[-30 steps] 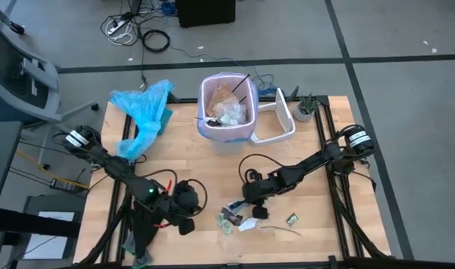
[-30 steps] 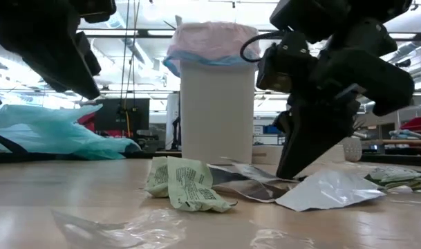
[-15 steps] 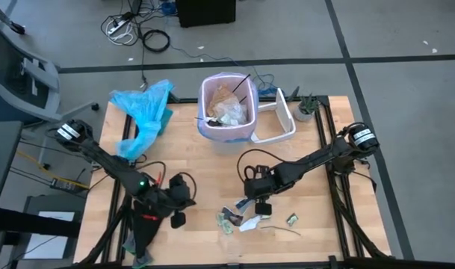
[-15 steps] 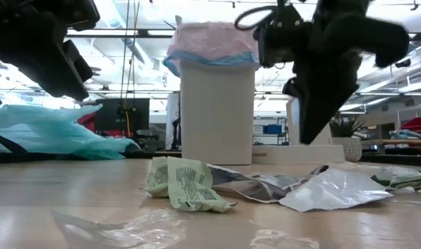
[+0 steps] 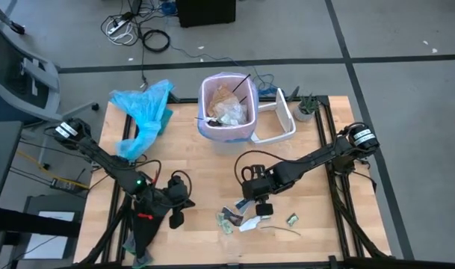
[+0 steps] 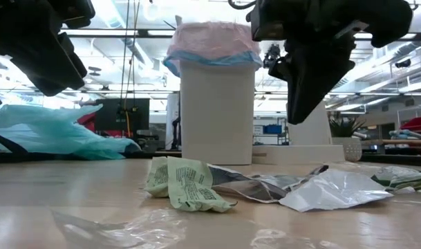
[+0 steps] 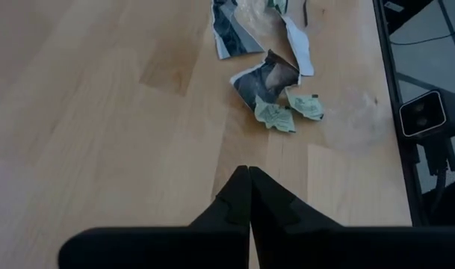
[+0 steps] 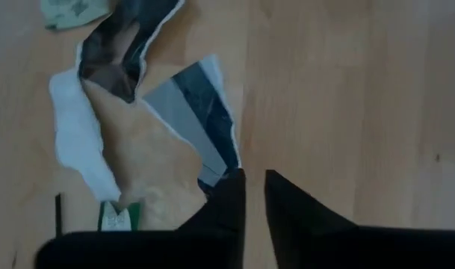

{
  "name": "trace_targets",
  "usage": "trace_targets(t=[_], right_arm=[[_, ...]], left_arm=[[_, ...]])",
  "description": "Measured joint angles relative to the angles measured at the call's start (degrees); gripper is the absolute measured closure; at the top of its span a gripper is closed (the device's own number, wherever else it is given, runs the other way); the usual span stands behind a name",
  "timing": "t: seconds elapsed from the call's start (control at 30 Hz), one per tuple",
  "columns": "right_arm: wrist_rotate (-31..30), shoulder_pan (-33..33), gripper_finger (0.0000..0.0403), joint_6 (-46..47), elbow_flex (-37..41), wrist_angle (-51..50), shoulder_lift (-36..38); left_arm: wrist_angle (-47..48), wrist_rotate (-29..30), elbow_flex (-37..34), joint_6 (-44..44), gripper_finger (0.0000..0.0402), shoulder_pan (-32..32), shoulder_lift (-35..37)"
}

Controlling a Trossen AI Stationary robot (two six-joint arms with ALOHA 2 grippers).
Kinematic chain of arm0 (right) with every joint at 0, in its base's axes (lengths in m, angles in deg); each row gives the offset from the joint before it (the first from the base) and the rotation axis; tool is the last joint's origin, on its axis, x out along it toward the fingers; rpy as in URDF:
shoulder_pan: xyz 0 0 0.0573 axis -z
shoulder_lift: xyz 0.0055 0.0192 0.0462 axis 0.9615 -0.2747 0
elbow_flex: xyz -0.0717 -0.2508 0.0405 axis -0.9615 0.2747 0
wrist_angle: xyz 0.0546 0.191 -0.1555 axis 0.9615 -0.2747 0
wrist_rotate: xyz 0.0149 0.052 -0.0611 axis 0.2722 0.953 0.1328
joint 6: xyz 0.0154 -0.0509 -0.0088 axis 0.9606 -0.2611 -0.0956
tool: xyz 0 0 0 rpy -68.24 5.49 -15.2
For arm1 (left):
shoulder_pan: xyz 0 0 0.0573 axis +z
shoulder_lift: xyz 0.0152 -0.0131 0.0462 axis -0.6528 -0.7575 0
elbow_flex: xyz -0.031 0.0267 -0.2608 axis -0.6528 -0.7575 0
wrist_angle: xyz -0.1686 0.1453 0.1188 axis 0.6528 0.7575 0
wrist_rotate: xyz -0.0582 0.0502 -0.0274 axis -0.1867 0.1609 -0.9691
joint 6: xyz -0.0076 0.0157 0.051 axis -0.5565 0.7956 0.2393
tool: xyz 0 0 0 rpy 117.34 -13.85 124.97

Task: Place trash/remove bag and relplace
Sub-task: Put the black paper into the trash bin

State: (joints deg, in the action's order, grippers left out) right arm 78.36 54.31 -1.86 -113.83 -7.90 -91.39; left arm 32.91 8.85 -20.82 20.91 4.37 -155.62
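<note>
Thin, light, crinkly torn wrapper (image 8: pixel 201 131) was judged best pinched at an edge by the slightly parted, empty right gripper (image 8: pixel 255 187); left gripper (image 7: pixel 248 196) was shut, empty.

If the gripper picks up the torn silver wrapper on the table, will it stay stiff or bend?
The torn wrapper is thin and crumpled, so it will probably flop. It looks light, so a push may slide it across the table.
</note>
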Motion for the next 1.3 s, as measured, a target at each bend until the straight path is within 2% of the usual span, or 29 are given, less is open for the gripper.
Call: trace_targets(t=[0.27,0.47,0.6,0.7,0.9,1.03,1.13,1.3], right_arm=[[1.74,-0.02,0.0234,-2.62,-0.02,0.95,0.00],[4.36,-0.63,0.0139,-5.16,3.48,11.89,-0.01],[4.35,-1.23,0.0103,-9.04,5.89,15.37,-1.58],[4.10,-1.55,0.0095,-10.01,6.34,17.59,-3.85],[2.96,-1.49,0.0108,-11.56,6.23,19.47,-9.20],[3.39,-1.42,0.0146,-9.47,6.08,19.14,-12.11],[3.87,-1.42,0.0205,-8.86,5.95,19.71,-13.09],[4.39,-0.65,0.0345,-8.86,5.99,20.33,-13.01]], left_arm=[[-1.43,-0.05,0.00,-0.29,0.0389,-0.02,-0.02],[-2.61,-0.47,0.02,1.47,0.0388,0.00,-0.04],[-2.81,-0.46,0.03,1.56,0.0387,0.00,-0.07],[-2.83,0.20,0.04,1.66,0.0387,0.00,-0.09],[-3.76,2.75,0.07,5.88,0.0387,0.03,-0.09],[-4.93,2.91,0.09,9.40,0.0387,0.24,-0.09],[-4.81,2.92,0.11,11.46,0.0387,0.70,-0.09],[-4.60,2.91,0.11,15.36,0.0387,1.18,-0.07]])
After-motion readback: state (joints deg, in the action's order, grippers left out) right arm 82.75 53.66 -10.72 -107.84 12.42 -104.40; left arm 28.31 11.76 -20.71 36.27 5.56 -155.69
